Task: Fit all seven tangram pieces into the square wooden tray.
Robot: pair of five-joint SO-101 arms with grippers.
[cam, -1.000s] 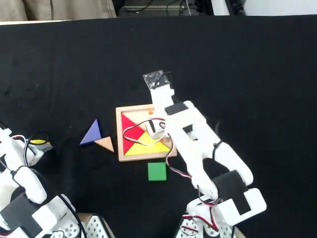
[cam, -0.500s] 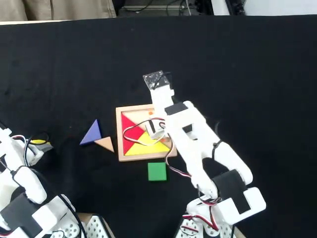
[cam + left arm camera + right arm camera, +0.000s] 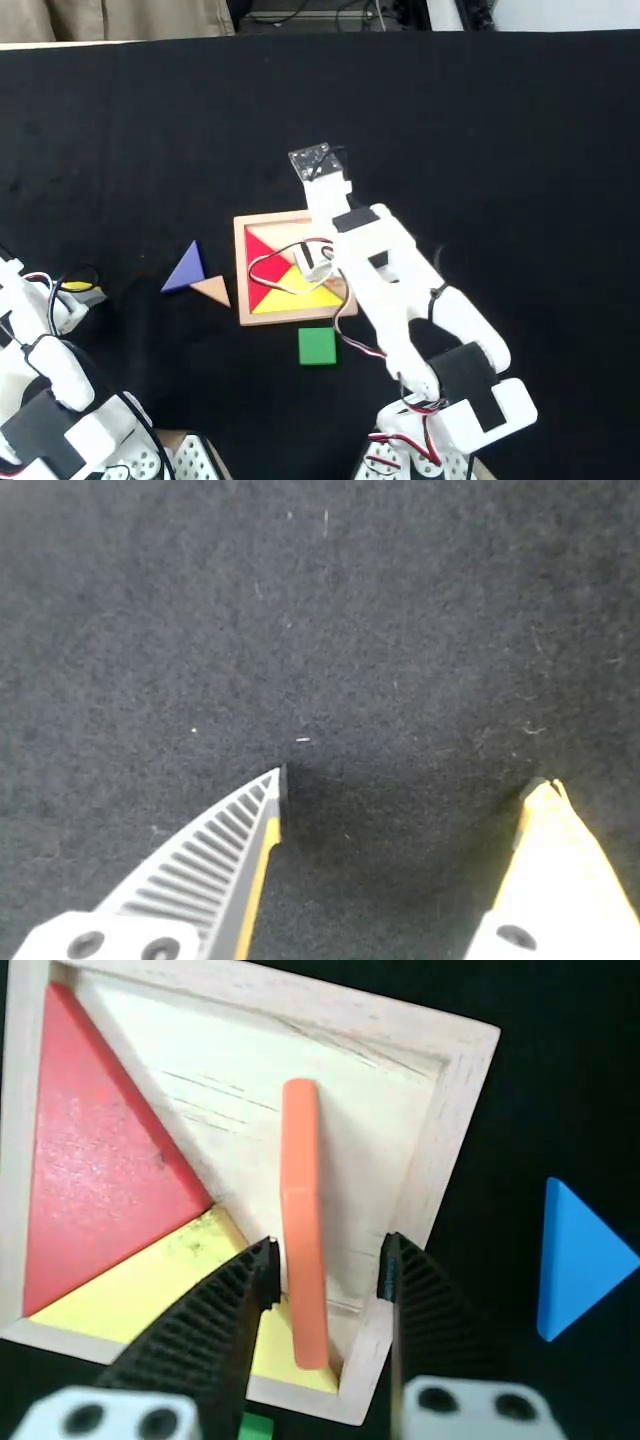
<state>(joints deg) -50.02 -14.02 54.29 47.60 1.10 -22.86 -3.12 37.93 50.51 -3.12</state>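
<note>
One red triangle (image 3: 100,1160) and one yellow triangle (image 3: 150,1295) lie in the square wooden tray (image 3: 455,1110); right gripper (image 3: 329,1243) spread around an on-edge orange slab (image 3: 300,1210), left gripper (image 3: 410,778) spread above fuzzy cloth (image 3: 300,600).

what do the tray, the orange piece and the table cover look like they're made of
Tray: looks like pale unfinished wood, with grain lines across its floor and rim.
Orange piece: probably painted wood, matte even colour; no grain shows, so plastic is possible.
Table cover: black cloth, likely felt, with a fuzzy nap and lint specks.
</note>
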